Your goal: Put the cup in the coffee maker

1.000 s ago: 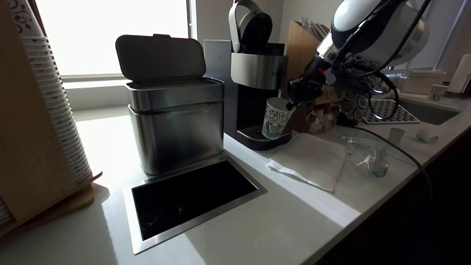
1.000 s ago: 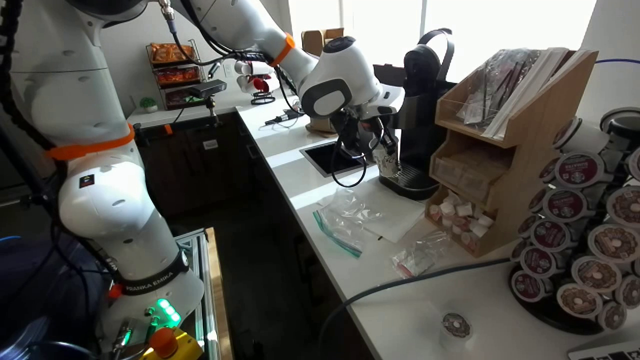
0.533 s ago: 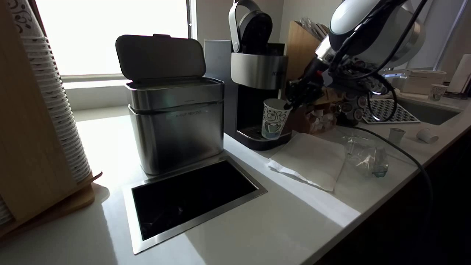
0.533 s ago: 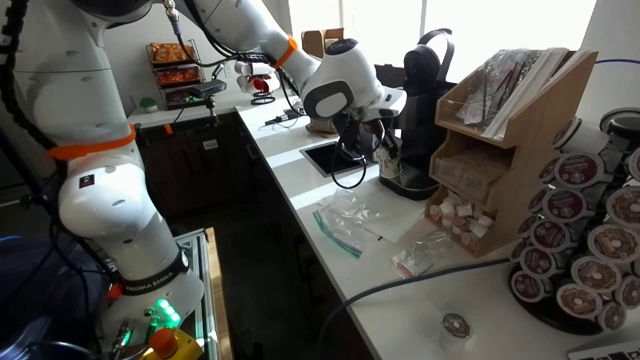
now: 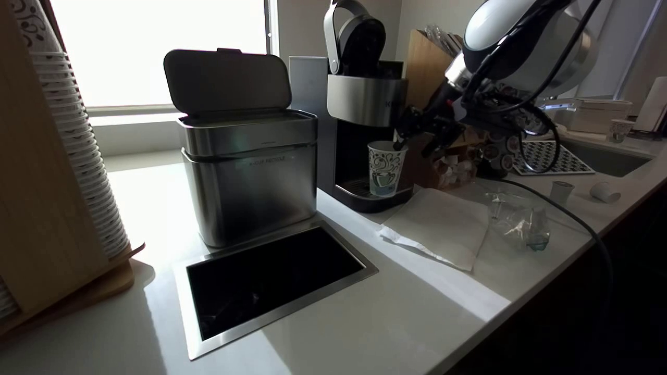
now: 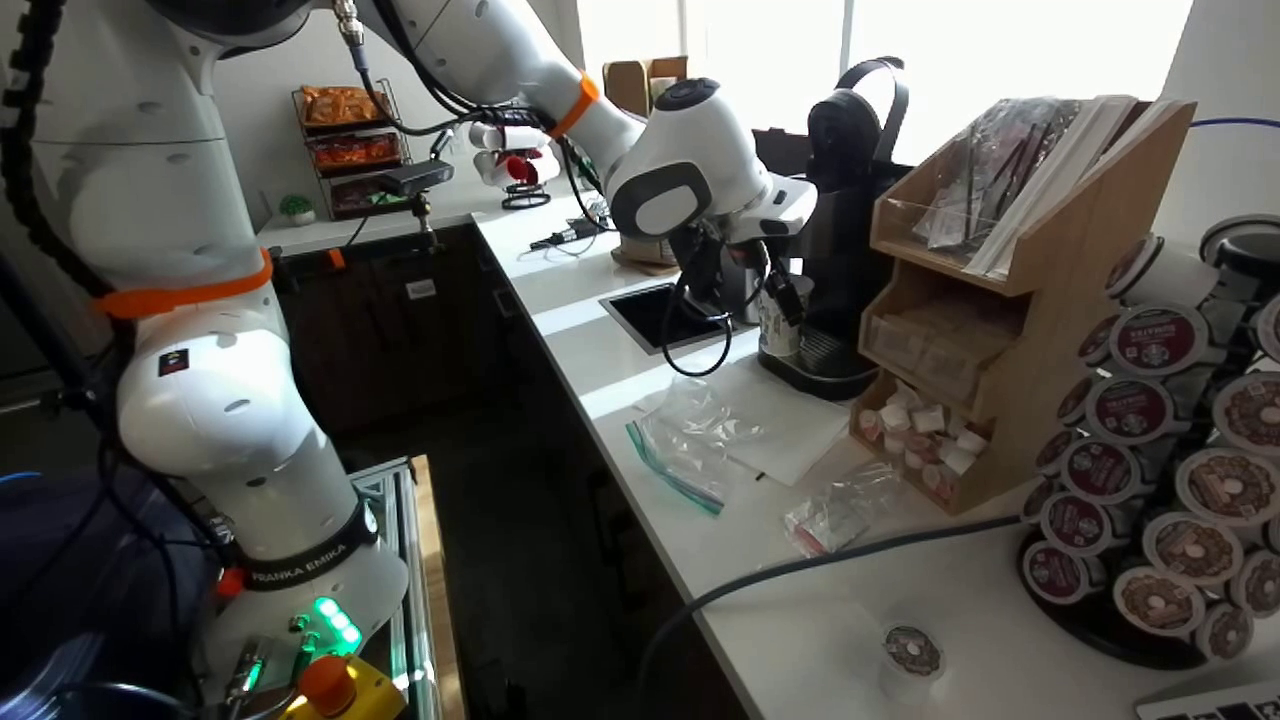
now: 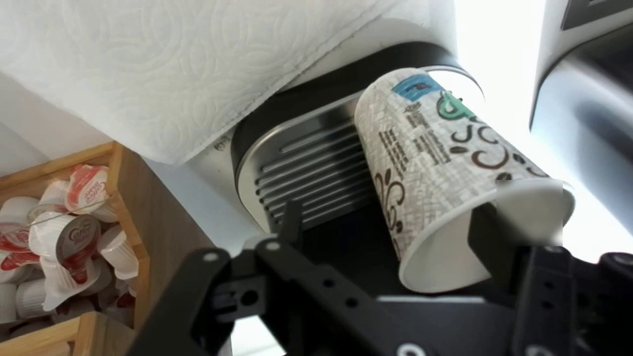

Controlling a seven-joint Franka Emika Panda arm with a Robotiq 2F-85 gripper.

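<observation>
The white printed cup (image 5: 384,172) stands nearly upright on the drip tray of the coffee maker (image 5: 365,99), toward the front and side of it. In the wrist view the cup (image 7: 430,148) covers one end of the slotted tray (image 7: 316,158). My gripper (image 7: 388,220) is spread open at the cup's mouth. One finger (image 7: 487,237) reaches inside the rim, while the opposite finger (image 7: 293,217) stands well apart from the cup wall, outside it. The gripper (image 5: 411,150) sits at rim height in an exterior view. The arm partly hides the cup (image 6: 778,325) in an exterior view.
A paper towel (image 5: 440,224) lies right in front of the machine. Beside it is a wooden organizer (image 6: 1000,290) with creamer cups. A steel bin (image 5: 255,182) with raised lid stands on the machine's opposite side, behind a counter opening (image 5: 271,281). Plastic bags (image 6: 690,440) and a cable (image 6: 830,560) lie on the counter.
The jaws have spread from a pinch on the cup's rim to wide apart. The cup has gone from tilted to nearly upright on the tray, shifting slightly away from the outer finger.
</observation>
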